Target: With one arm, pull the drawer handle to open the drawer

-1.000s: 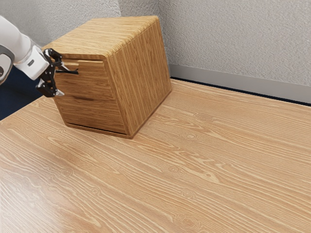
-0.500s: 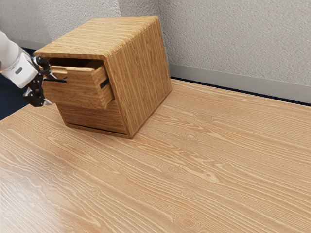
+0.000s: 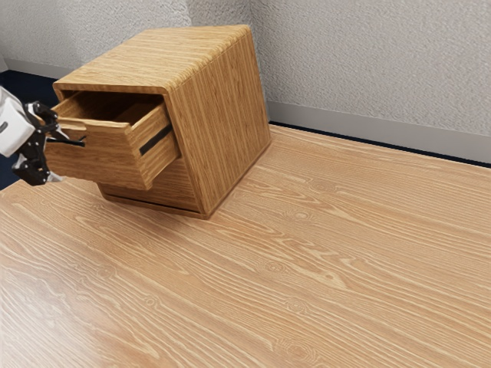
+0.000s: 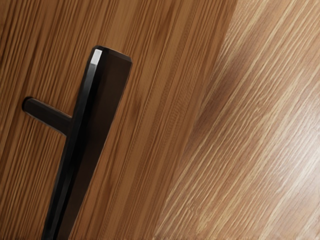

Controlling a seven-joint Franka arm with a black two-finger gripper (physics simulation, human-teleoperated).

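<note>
Wooden table [image 3: 322,276] — one cabinet [image 3: 219,115] | one drawer [image 3: 107,153] pulled out | one gripper [image 3: 46,142] clamped on handle [image 4: 82,145]

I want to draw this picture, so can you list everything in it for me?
Cabinet: one, light wood, on the table near the wall.
Top drawer: one, light wood, sticking well out of the cabinet.
Lower drawer: one, light wood, shut, under the top one.
Handle: one, black, on the top drawer's front.
Table: one, light wood, under everything.
Wall: grey, behind the table.
Floor: dark blue, past the table's far edge.
Arm: one, white, at the exterior view's left edge.
Gripper: one, black, at the handle.
</note>
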